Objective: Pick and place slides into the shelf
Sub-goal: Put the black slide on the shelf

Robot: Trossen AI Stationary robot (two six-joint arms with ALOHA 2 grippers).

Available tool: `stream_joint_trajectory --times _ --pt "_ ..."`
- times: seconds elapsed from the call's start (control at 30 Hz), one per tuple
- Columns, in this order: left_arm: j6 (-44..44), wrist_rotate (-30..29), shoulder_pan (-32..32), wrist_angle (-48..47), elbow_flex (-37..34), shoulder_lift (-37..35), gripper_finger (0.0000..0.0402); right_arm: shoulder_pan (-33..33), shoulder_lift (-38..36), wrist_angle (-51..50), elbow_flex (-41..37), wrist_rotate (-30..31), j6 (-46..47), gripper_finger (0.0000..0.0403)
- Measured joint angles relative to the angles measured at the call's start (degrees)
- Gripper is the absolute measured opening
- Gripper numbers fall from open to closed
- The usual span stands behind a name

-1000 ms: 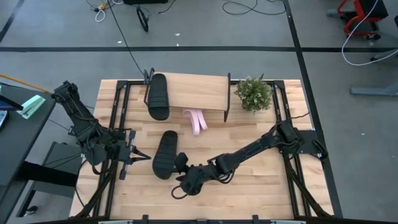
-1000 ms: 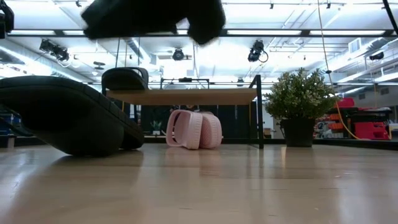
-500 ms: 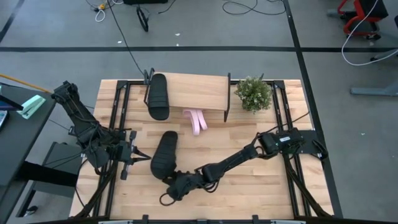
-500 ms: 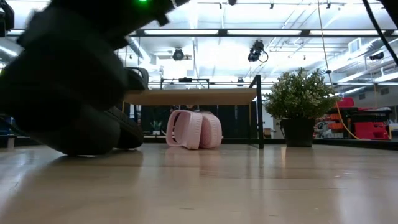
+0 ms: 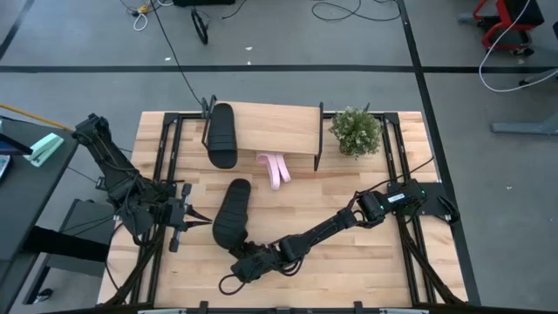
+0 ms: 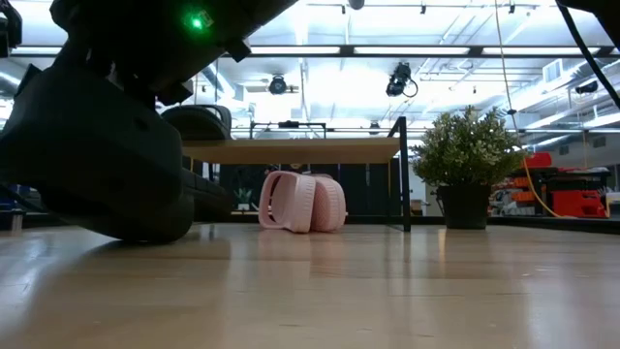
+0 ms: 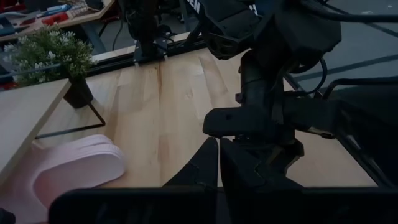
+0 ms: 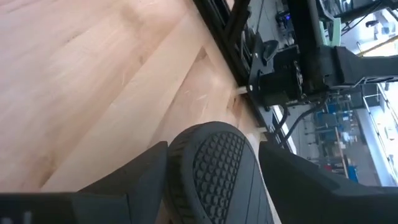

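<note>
**Right fingers reach the heel of the loose black slide**

The right gripper sits at the lower centre of the high view, its fingers spread either side of the near end of the black slide on the worktop. The right wrist view shows the treaded sole edge between the two fingers, with no gaps at the sides, so they clamp it. A second ago this gripper lay slightly further right, already beside the slide's heel; since then the arm has shifted a little left and dropped low behind it. In my judgement the slide is already grasped, with moving it as the next step.

The left gripper waits at the left of the worktop, fingers closed, pointing at the same slide.

The other black slide already lies on the left end of the shelf, in the upper middle of the frame. The two pink slides stand on edge under the shelf's front, beside a potted plant at upper right. One of four looks placed.
</note>
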Motion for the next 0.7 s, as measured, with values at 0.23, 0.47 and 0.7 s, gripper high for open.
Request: stream_joint_trajectory --times 0.23,0.47,0.7 --pt "0.19 -0.02 0.00 -0.02 0.00 0.00 0.0012 1.23 -0.02 -2.92 -0.02 -0.22 1.29 0.0258" --pt "0.23 -0.02 0.00 -0.02 0.00 0.00 0.0014 1.30 -0.13 -6.78 -0.02 -0.42 1.92 0.0258" --pt "0.69 -0.01 0.00 -0.04 0.00 0.00 0.0024 2.03 -0.46 -8.40 -0.02 1.81 2.34 0.0258"
